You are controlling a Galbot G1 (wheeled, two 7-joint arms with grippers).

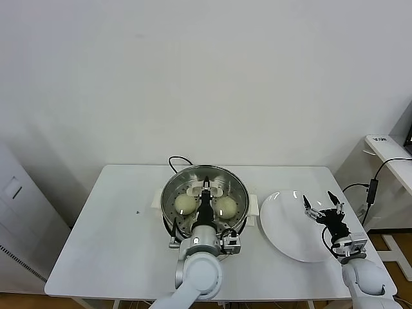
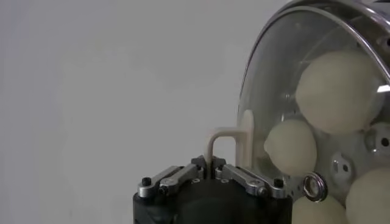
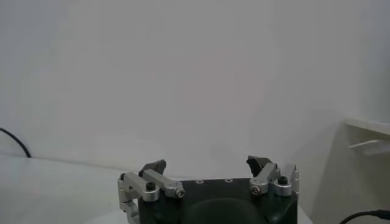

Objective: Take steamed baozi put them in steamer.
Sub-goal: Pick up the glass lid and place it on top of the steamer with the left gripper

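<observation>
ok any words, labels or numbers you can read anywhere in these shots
None can be read.
A small dark mark on the side table at far right: too small to read.
A pale tag on the grey cabinet at far left: no legible characters.
The steamer, its glass lid, the white plate, the left gripper and the right gripper show no print.
</observation>
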